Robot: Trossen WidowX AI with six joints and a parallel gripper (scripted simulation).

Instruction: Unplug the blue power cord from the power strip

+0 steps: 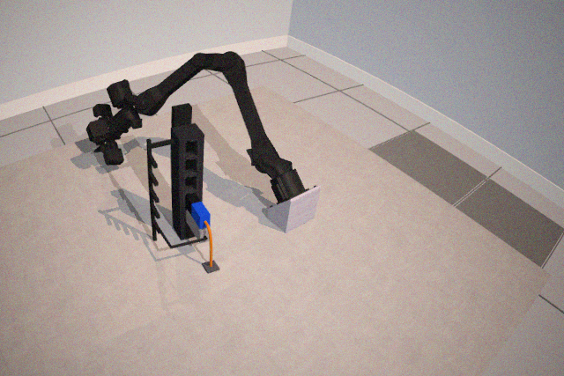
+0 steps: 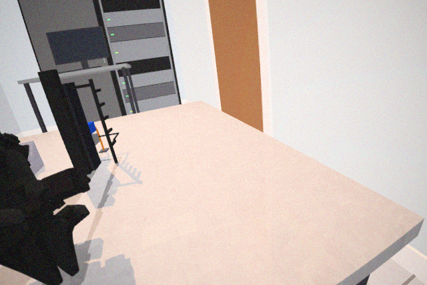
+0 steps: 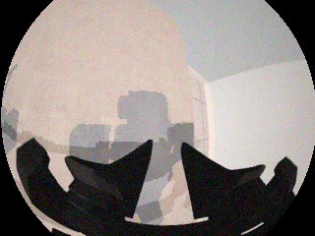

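The blue plug (image 1: pixel 200 214) (image 2: pixel 91 127) sits at the second-lowest socket of the upright black power strip (image 1: pixel 179 180) (image 2: pixel 81 119). Its orange cord (image 1: pixel 211 244) (image 2: pixel 100 139) bends down to a small dark plate (image 1: pixel 210 267) (image 2: pixel 103 150) on the table. Three empty sockets show above the plug. My gripper (image 1: pixel 94 133) (image 2: pixel 64 273) (image 3: pixel 167 145) is part open and empty, tilted downward to the left of the strip in the top view, well away from the plug. The plug and strip are not in the wrist view. Where the plug enters the socket is hard to make out.
A thin black frame with short pegs (image 1: pixel 152 189) (image 2: pixel 103 117) stands beside the strip. A tall black post (image 1: pixel 181 114) (image 2: pixel 57 102) stands behind it. My arm arches from its pale base (image 1: pixel 301 209). The table's edge (image 2: pixel 385 250) shows in the exterior view.
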